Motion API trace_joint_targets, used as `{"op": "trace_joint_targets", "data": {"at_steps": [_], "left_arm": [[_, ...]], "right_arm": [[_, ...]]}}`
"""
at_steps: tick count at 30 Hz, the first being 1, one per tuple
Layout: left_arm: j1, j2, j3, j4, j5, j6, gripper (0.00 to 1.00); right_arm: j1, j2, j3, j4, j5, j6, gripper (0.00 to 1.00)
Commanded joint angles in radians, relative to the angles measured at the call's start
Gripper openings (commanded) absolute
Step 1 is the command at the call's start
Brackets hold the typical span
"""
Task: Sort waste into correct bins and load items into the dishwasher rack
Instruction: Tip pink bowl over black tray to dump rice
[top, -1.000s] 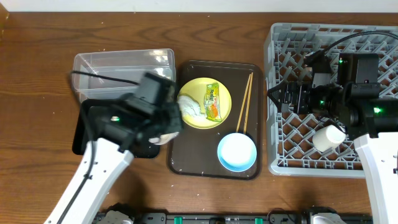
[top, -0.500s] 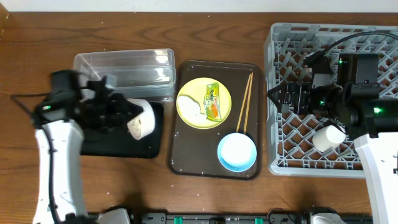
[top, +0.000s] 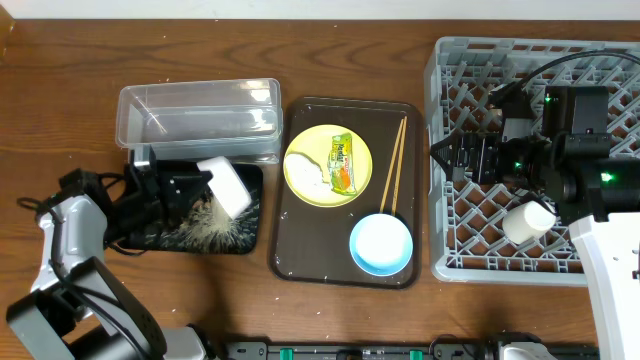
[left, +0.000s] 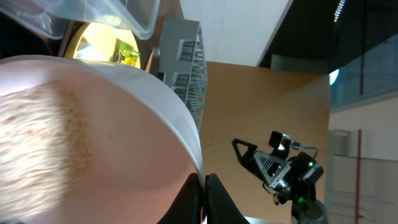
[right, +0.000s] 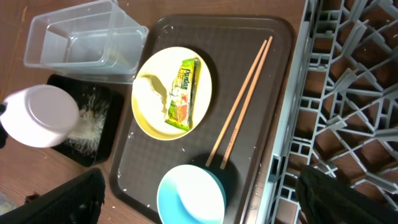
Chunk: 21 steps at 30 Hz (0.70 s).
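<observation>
The white bowl (top: 225, 187) is tipped on its side over the black tray (top: 252, 178), its rim clamped by the left gripper (top: 200, 183), and rice scraps (top: 210, 225) lie strewn across the tray below it. Behind the tray sits the clear tub (top: 198, 105); to the right, the brown tray (top: 310, 260) holds the plate (top: 312, 180) with the wrapper (top: 344, 163), the chopsticks (top: 396, 165) and the blue bowl (top: 381, 244). The right gripper (top: 447, 157) hangs spread wide over the rack (top: 450, 260), where the cup (top: 528, 221) lies.

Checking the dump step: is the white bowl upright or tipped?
Tipped: white bowl on its side over the black tray, rice scraps strewn beneath.
</observation>
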Motion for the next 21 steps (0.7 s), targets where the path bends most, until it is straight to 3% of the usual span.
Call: {"op": "trace_joint_targets", "data": {"at_steps": [1,9,12,14,16,19,21], "left_arm": [[0.006,0.003,-0.008,0.013,0.071,0.045,0.06],[0.015,0.003,-0.008,0.092,0.068,0.060,0.06],[0.021,0.015,-0.008,0.143,-0.106,-0.002,0.06],[0.020,0.021,-0.008,0.114,-0.032,0.005,0.06],[0.017,0.019,-0.008,0.082,0.063,0.099,0.06],[0.019,0.027,-0.008,0.111,-0.098,0.026,0.06],[0.015,0.029,-0.010,0.051,0.026,0.084,0.06]], "right_arm": [[-0.008,-0.012,0.018,-0.001,0.000,0.008,0.96],[-0.008,-0.012,0.018,-0.001,0.000,0.008,0.96],[-0.008,-0.012,0.018,0.000,0.000,0.008,0.97],[-0.008,-0.012,0.018,0.000,0.003,0.008,0.97],[-0.008,-0.012,0.018,-0.002,0.007,0.008,0.97],[-0.008,-0.012,0.018,0.003,0.007,0.008,0.97],[-0.008,-0.012,0.018,0.003,0.007,0.008,0.98]]}}
